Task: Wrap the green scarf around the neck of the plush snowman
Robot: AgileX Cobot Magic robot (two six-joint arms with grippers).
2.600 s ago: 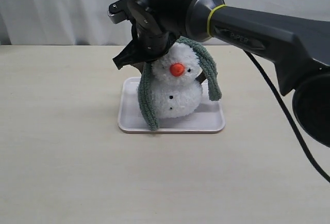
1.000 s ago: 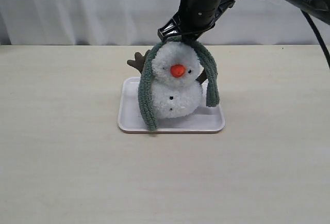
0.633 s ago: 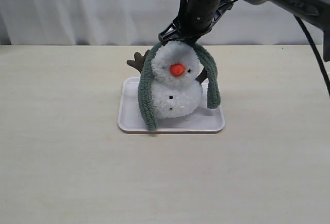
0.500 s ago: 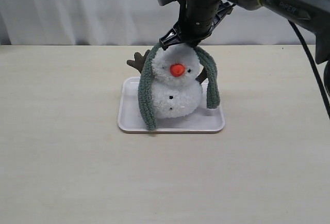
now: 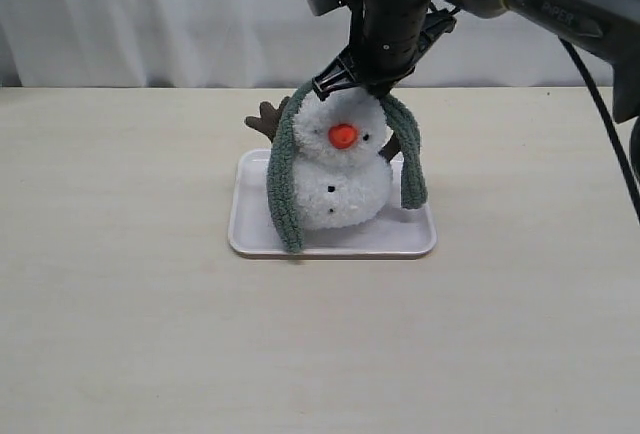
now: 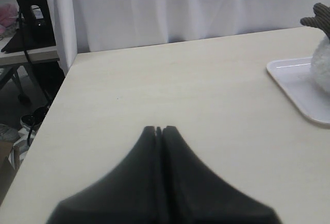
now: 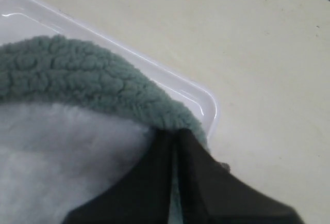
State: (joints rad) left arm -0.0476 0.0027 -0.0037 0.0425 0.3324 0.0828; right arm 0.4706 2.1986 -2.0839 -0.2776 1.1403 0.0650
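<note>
The snowman [image 5: 335, 179] sits upright on a white tray [image 5: 250, 229] in the middle of the counter [image 5: 120, 304], its orange nose [image 5: 343, 135] facing the exterior camera. One brown twig arm [image 5: 266, 118] sticks out behind its shoulder on that view's left.

The scarf [image 5: 283, 189] lies draped over the crown of the head, not in the neck [image 5: 338, 160]. Its two ends hang down on either side of the body. The end on the exterior view's left is the longer and reaches the tray's front rim. The other end stops short beside the body, above the tray.

The right arm reaches in from the upper right and points down at the top of the head. Seen from its wrist, the right fingers [image 7: 206, 182] are clenched tight with their tips dug into the scarf [image 7: 77, 79] where it meets the white plush [image 7: 62, 152], pinching the fabric. The tray's rim [image 7: 206, 105] shows just beyond.

The left fingers [image 6: 139, 182] are pressed together with nothing between them, well above bare counter [image 6: 180, 90] and well apart from the tray [image 6: 299, 84], which shows at the edge of that view
</note>
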